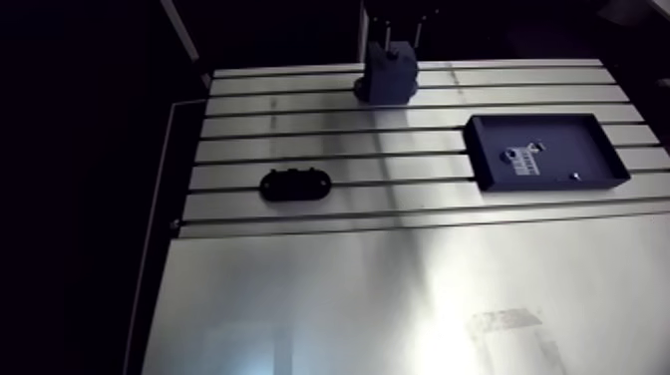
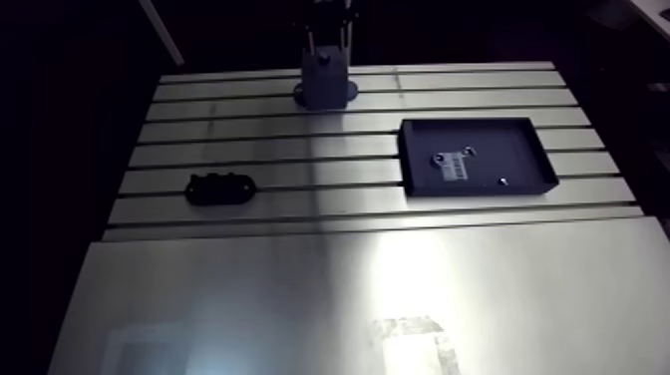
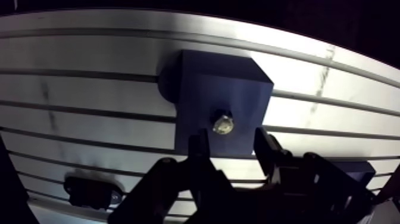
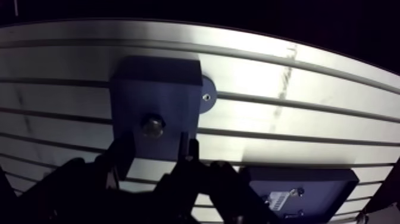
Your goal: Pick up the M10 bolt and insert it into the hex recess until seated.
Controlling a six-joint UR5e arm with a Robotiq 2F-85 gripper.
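Jaws: apart, empty, our gripper (image 3: 231,138) just short of the M10 bolt (image 3: 223,124) | bolt: upright in dark block (image 3: 208,83) | step: we judge pre-grasp | next: descend centred, close squarely on bolt

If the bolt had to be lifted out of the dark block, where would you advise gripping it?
Probably grip the bolt by its exposed metal end, coming from straight above: the rest sits sunk in the block, and the open pincer hangs right over it.
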